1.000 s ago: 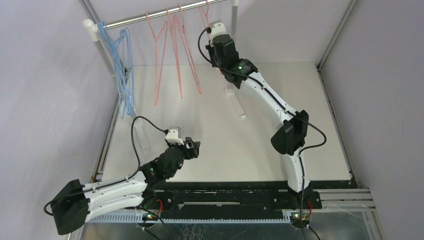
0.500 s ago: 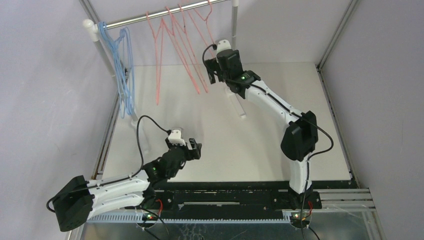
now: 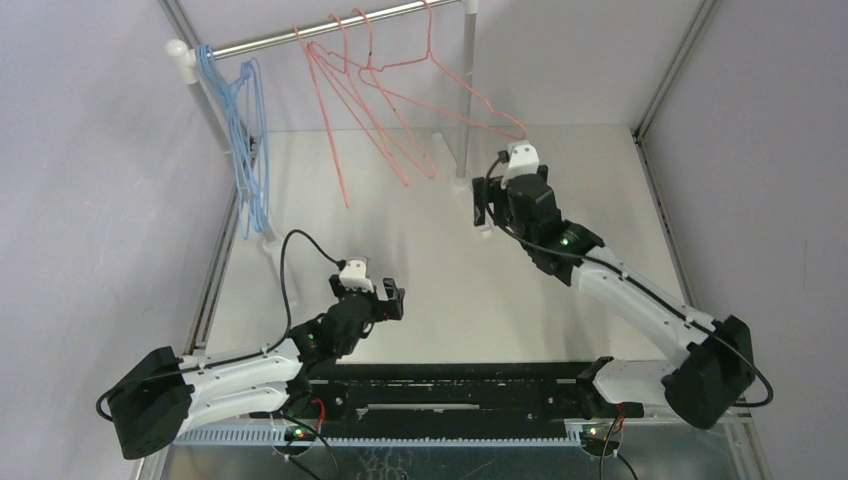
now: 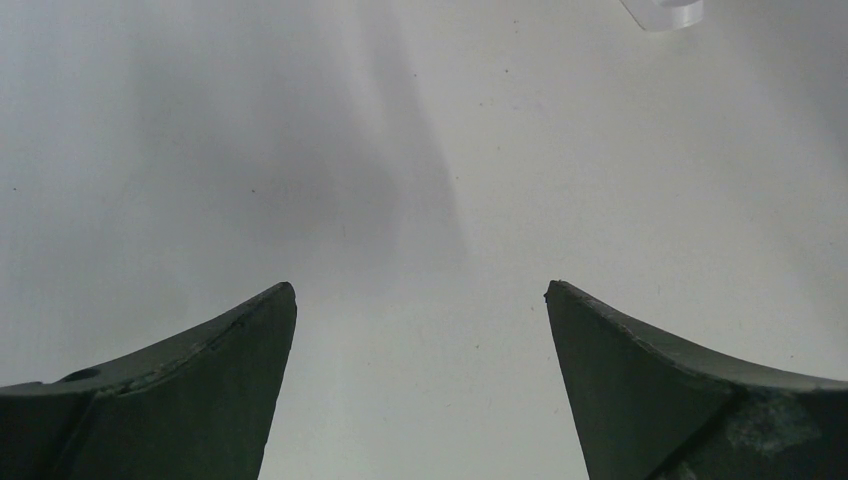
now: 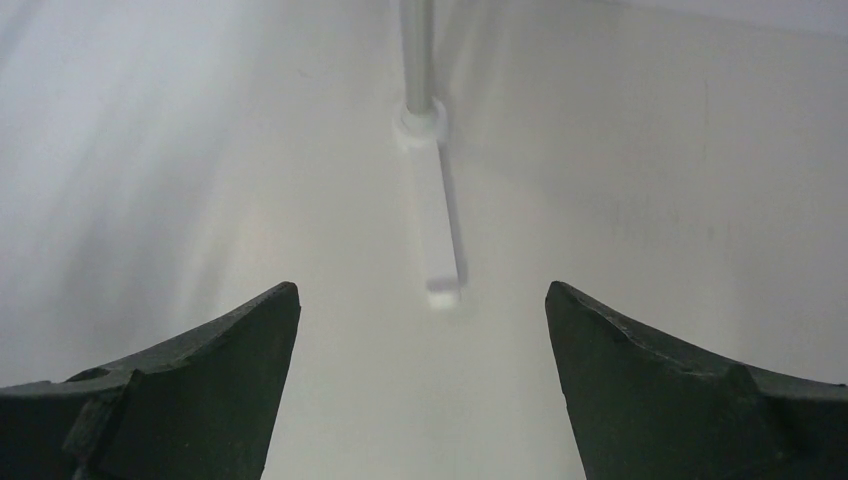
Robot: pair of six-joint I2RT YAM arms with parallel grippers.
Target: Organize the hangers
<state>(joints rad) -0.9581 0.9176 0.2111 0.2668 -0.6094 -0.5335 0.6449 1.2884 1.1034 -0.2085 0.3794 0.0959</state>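
Upper left, blue hangers [image 3: 247, 170] overlap, uncountable.

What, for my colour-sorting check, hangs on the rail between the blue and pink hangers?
Nothing; top view shows bare rail between the blue hangers and pink hangers.

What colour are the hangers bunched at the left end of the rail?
The hangers at the left end are light blue, clearest in the top external view.

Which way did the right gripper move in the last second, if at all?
Yes. The right gripper came away from the rail, toward the arm bases and rightward, and is now open beside the right post.
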